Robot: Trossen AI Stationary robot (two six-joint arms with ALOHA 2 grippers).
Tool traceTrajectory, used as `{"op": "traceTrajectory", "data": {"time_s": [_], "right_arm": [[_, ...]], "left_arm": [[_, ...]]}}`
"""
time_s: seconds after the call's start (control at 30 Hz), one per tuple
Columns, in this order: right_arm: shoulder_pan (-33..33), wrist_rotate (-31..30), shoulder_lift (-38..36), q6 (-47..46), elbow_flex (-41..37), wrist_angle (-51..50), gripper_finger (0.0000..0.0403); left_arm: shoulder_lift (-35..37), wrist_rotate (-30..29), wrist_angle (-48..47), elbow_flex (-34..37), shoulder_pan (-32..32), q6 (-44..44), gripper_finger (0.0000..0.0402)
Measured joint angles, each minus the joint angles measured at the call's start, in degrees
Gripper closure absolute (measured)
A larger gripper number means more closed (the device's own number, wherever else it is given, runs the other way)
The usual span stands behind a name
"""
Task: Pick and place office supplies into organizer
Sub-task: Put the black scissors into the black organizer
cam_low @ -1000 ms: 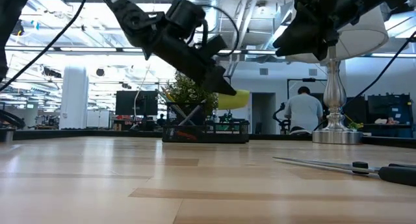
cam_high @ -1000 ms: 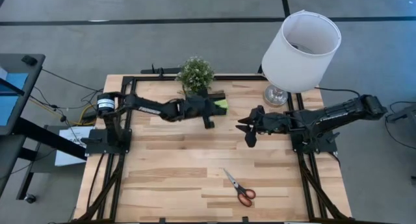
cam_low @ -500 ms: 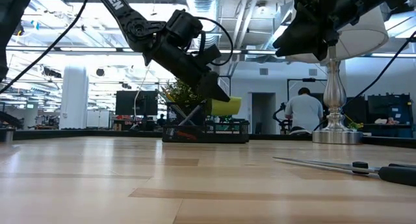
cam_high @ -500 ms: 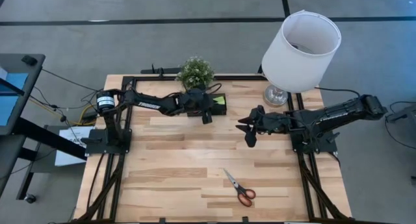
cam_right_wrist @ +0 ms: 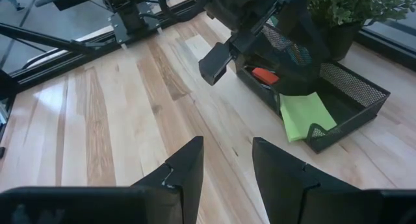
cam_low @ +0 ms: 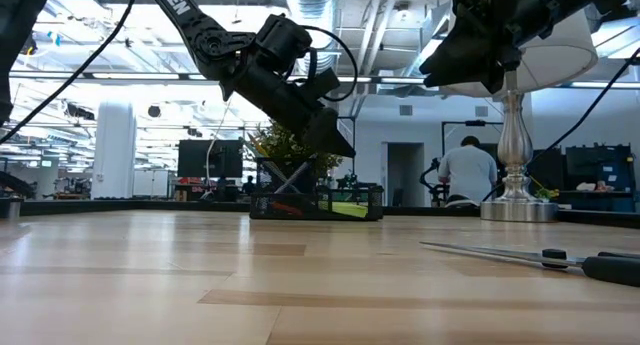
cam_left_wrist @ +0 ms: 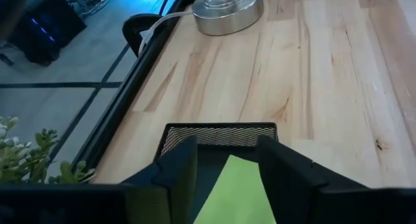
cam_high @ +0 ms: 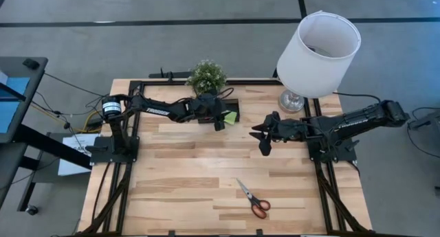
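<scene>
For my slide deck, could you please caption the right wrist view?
Left gripper open above the black mesh organizer, lime-green sticky notes lying inside.

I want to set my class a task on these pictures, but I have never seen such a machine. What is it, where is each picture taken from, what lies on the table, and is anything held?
It is a robot with two dark arms at a wooden table. One camera looks straight down, one sits at table height, and one rides on each wrist. The left gripper hangs over the black organizer beside a plant, fingers apart; a green sticky note lies in the tray below it, seemingly let go. The right gripper waits open and empty in mid-air. Scissors lie near the front edge, and a lamp stands at the back.
</scene>
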State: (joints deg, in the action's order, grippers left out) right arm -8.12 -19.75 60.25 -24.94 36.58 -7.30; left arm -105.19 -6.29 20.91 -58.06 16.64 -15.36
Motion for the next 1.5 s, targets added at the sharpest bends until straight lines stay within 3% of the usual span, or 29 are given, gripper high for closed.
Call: {"op": "traceTrajectory", "data": {"time_s": [0.2,0.43,0.6,1.0,1.17,1.5], "right_arm": [[0.00,0.00,0.00,-0.05,0.00,0.01,0.0276],[0.00,0.00,0.00,-0.03,0.00,0.01,0.0276],[0.00,0.03,0.00,-0.03,0.00,0.01,0.0276],[-0.04,0.15,0.00,-0.12,0.00,0.01,0.0276],[-0.04,0.15,0.00,-0.13,0.00,0.05,0.0276],[0.01,-0.22,0.02,-0.27,0.00,0.03,0.0276]], "left_arm": [[0.02,0.82,0.00,-0.02,-0.23,2.64,0.0236],[0.03,10.31,0.46,-0.02,-3.09,5.53,0.0235],[0.07,14.44,0.47,-0.02,-9.13,5.00,0.0235],[0.07,14.86,0.27,-0.02,-23.99,1.03,0.0235],[0.09,11.57,5.20,-0.04,-26.64,4.76,0.0235],[0.11,13.55,12.44,-0.48,-27.88,10.50,0.0241]]}}
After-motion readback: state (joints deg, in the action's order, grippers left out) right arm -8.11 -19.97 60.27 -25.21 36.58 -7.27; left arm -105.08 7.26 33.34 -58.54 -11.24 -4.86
